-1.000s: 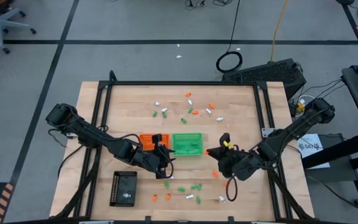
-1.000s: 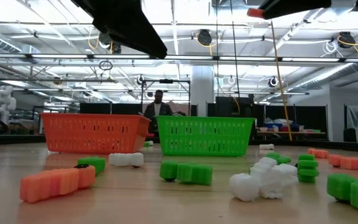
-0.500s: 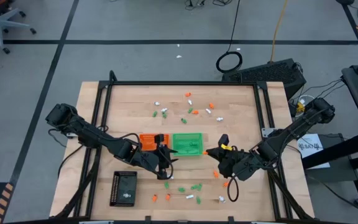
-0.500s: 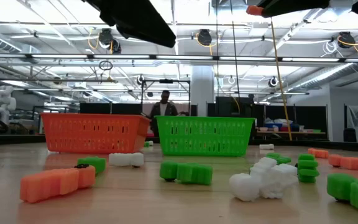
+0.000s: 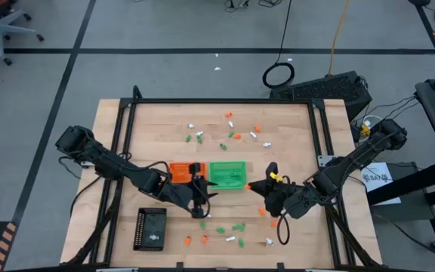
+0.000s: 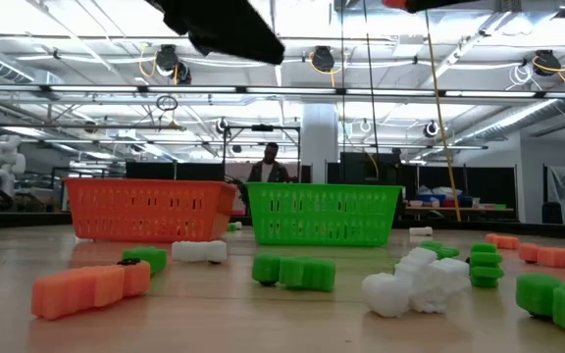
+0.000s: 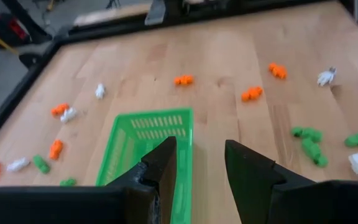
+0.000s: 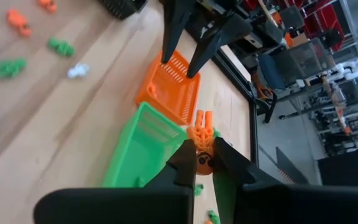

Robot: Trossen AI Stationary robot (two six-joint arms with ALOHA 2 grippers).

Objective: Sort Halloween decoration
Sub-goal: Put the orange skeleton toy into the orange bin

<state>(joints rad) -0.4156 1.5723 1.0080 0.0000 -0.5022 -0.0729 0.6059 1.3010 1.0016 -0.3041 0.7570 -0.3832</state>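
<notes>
1. Two square trays sit side by side mid-table in the high view, the orange tray (image 5: 181, 171) left of the green tray (image 5: 228, 174), with one black tray (image 5: 150, 228) near the front left. Small trinkets lie in two scattered groups: roughly a dozen far from the arms (image 5: 232, 133) and about ten near the front edge (image 5: 237, 227). The left gripper (image 5: 201, 198) hangs just in front of the gap between the two square trays; the right gripper (image 5: 269, 181) sits just right of the green tray.

2. Low view: one orange tray (image 6: 147, 209), one green tray (image 6: 324, 214), and about a dozen trinkets in front of them, among them an orange one (image 6: 88, 288) on the left and a white one (image 6: 412, 282) on the right.

3. Left wrist view: the left gripper (image 7: 201, 163) has its fingers spread apart and empty, above the green tray (image 7: 143, 149). About eighteen trinkets lie on the wood around it.

4. Right wrist view: the right gripper (image 8: 205, 163) is clenched on one orange trinket (image 8: 202, 138), held above the green tray (image 8: 143, 146).
</notes>
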